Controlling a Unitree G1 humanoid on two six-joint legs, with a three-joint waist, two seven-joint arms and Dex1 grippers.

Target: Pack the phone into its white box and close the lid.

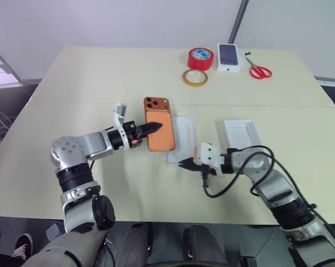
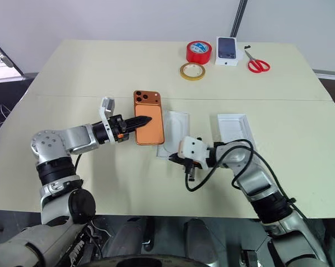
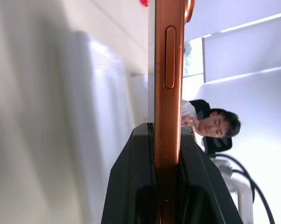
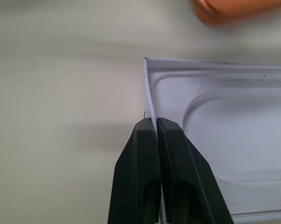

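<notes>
On the cream tabletop (image 1: 100,78), items are listed by size. White box (image 2: 175,130): shallow tray with recessed insert, lying at mid-table; its near wall is pinched between the closed fingers of the right pincer (image 2: 181,161), probably to steady it for loading. Lid (image 2: 234,127): set open side up just to the right of the tray, well clear of it, not yet needed. Phone (image 1: 159,129): orange-copper, camera cluster at the far end, clamped across its thickness in the left pincer (image 1: 150,128), held beside the tray's left edge and overlapping it slightly. Far edge, well apart and obstructing nothing: small printed phone box (image 1: 229,57), red tape roll (image 1: 200,57), yellow tape roll (image 1: 194,77), red-handled scissors (image 1: 259,70).
</notes>
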